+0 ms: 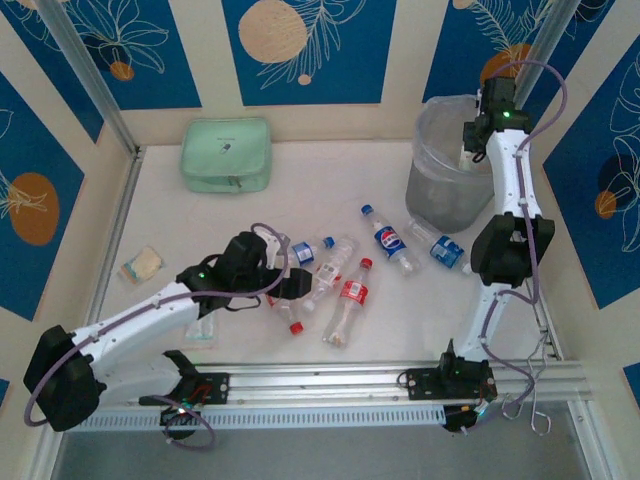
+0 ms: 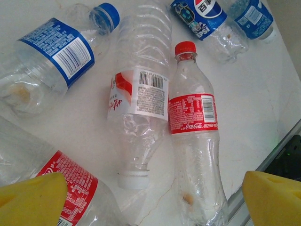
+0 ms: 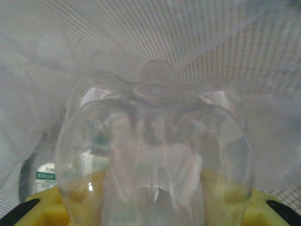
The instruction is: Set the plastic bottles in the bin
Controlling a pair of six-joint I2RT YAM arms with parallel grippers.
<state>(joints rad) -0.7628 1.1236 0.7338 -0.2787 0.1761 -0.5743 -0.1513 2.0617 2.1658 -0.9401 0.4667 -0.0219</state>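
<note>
Nearest the arm bases, the left gripper [image 1: 288, 287] hangs low over the bottle cluster [image 1: 330, 280]. In its wrist view we see the yellow fingertips [image 2: 275, 197] spread wide, nothing gripped. Between them lies a crushed clear plastic bottle with red label and red cap [image 2: 195, 141]. Touching its side is a clear ribbed bottle with white-and-red label and white cap [image 2: 138, 94]. A clear bottle with red label [image 2: 61, 188], cut off by the frame edge, sits by one fingertip. Just past those is a clear bottle with blue label and blue cap [image 2: 47, 56].

Further right on the white table [image 1: 170, 230] we see a clear cola bottle with dark blue label [image 1: 390, 242] and a short clear bottle with blue wrap [image 1: 442, 250]. The last is near the foot of the large round translucent grey-white plastic bin [image 1: 432, 195]. We count six bottles lying outside the bin.

Far right: the right gripper [image 1: 468, 152] is over the bin's mouth. Its wrist view shows the yellow pads [image 3: 47, 205] narrowed onto a clear unlabelled-looking plastic bottle [image 3: 155, 155], base toward camera, bag liner behind. Held, not released yet.

Far left: mint green zip pouch [image 1: 227, 155], and a small flat clear packet [image 1: 140, 265] by the left wall. Neither is ours to move.

Progress, as we judge it: one bottle at the drop point, six to go. What already lies in the bin we cannot tell through the cloudy wall. The left gripper looks lined up for the red-capped bottle.
</note>
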